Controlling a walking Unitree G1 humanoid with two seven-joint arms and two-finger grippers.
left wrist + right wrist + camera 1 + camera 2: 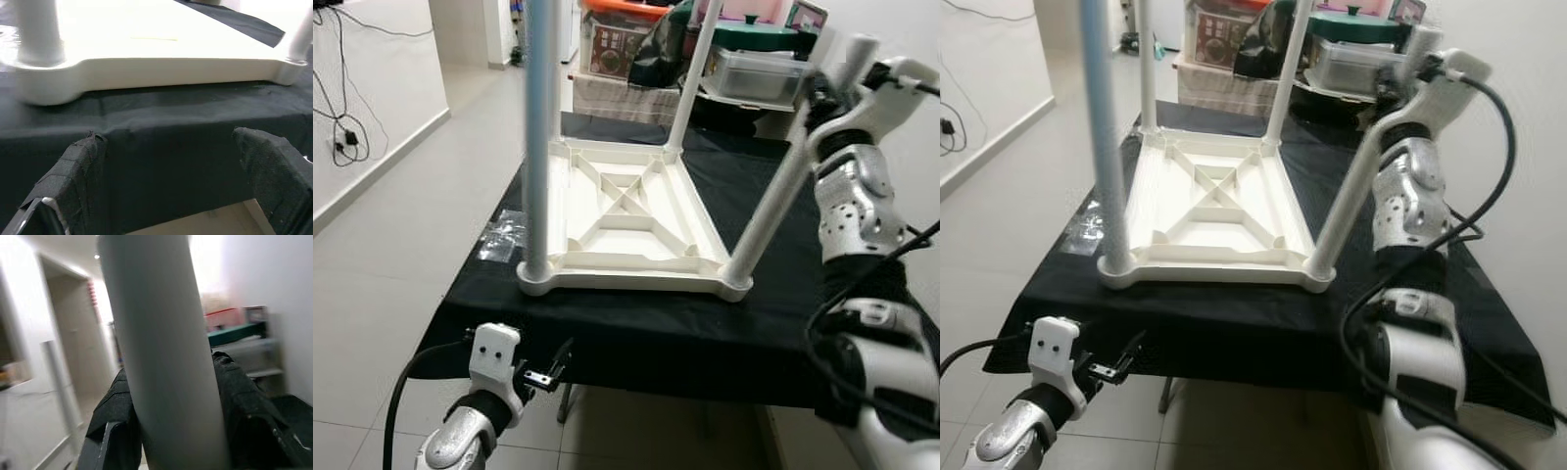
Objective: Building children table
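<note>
- At the far left, black cables (337, 122) hang down the white wall, above a pale tiled floor (401, 255).
- The left pincer (548, 372) hangs low in front of the near edge of the black-cloth-covered tabletop (636, 333), below the level of its surface. In the left wrist view its two cloth-wrapped black fingers (73, 171) stand apart with nothing between them, pointed at the hanging cloth.
- A crumpled clear plastic bag (502, 235) lies on the cloth at the tabletop's left edge, just beside the white table piece.
- The white plastic children's table (626, 220) lies upside down in the middle of the tabletop, its ribbed underside facing up, with an X-shaped brace at the centre.
- A pale round tubular leg (540, 127) stands upright in the near left corner socket; two more legs rise from the far corners.
- The near right white leg (773, 206) sits in its corner socket and leans outward to the right.
- The right pincer (827, 83) is raised at the upper end of that leaning leg; the right wrist view shows its black fingers (244, 401) clamped on either side of the tube.
- Behind the tabletop stand storage boxes, among them a clear plastic lidded bin (754, 73) and an orange-lidded box (617, 34).
</note>
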